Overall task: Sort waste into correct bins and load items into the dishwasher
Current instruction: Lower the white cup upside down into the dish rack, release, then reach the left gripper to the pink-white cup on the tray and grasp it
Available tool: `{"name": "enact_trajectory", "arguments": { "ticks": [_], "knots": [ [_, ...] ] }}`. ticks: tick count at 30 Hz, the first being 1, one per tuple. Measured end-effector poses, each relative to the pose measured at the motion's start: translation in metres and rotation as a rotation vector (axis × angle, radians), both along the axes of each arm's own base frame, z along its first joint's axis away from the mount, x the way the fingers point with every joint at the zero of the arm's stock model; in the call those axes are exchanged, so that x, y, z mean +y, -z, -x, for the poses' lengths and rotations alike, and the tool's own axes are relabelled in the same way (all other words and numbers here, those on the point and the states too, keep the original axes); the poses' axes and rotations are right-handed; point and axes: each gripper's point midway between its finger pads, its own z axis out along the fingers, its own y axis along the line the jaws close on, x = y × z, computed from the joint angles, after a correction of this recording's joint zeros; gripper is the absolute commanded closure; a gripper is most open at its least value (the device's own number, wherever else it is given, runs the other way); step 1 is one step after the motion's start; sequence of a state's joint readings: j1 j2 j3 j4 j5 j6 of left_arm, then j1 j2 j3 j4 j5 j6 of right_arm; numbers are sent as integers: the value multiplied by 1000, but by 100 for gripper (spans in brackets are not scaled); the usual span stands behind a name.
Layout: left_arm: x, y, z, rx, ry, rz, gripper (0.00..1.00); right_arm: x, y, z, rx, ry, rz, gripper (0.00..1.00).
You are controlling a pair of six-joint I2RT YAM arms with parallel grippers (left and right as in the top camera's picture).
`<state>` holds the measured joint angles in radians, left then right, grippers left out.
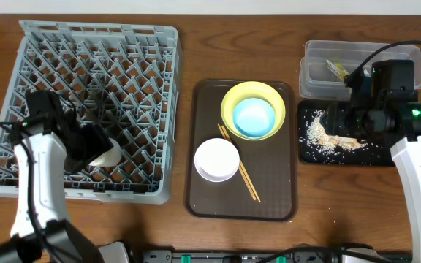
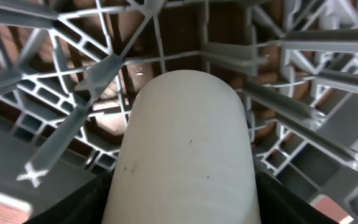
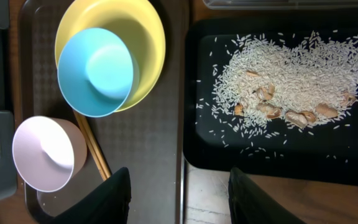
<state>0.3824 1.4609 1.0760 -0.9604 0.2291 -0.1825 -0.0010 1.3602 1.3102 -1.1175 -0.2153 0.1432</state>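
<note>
L jaws clamp white cup (inside rack) — R jaws part open, empty.

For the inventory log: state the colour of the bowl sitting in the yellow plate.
Light blue. The bowl shows best in the right wrist view.

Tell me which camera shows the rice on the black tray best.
Right wrist: the rice lies unobstructed on the black tray. Overhead, the right arm covers part of it. The left wrist view shows none.
</note>
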Motion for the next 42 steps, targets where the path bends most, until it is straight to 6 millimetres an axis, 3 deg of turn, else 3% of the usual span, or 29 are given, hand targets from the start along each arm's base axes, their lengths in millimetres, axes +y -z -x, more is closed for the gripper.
{"name": "enact_trajectory", "arguments": {
  "ticks": [6, 10, 14, 18, 23, 29, 32, 37, 42],
  "knots": [
    [1, 5, -3, 7, 5, 2, 14, 0, 0, 0, 0, -2, 3, 43],
    [3, -10, -9, -46, 1, -19, 11, -1, 0, 0, 1, -6, 6, 21],
    [2, -45, -16, -159, 17, -66, 10, -1, 1, 1, 2, -10, 11, 17],
    [-21, -72, -17, -246, 89, -84, 9, -1, 1, 1, 2, -8, 11, 3],
    [-78, -78, -21, -277, 285, -62, 9, -1, 0, 1, -1, -14, 12, 1],
    [-167, -74, -19, -300, 583, -6, 9, -3, 0, 0, -2, 0, 15, 1],
    [-208, -69, -16, -310, 710, 30, 15, -5, 1, 0, 5, 22, 20, 1],
    [-266, -49, -4, -286, 884, 72, 17, -6, 3, 3, 21, 35, 22, 1],
    [-308, -8, 18, -176, 1026, 78, 21, -6, 3, 5, 29, 41, 21, 1]
  ]
}}
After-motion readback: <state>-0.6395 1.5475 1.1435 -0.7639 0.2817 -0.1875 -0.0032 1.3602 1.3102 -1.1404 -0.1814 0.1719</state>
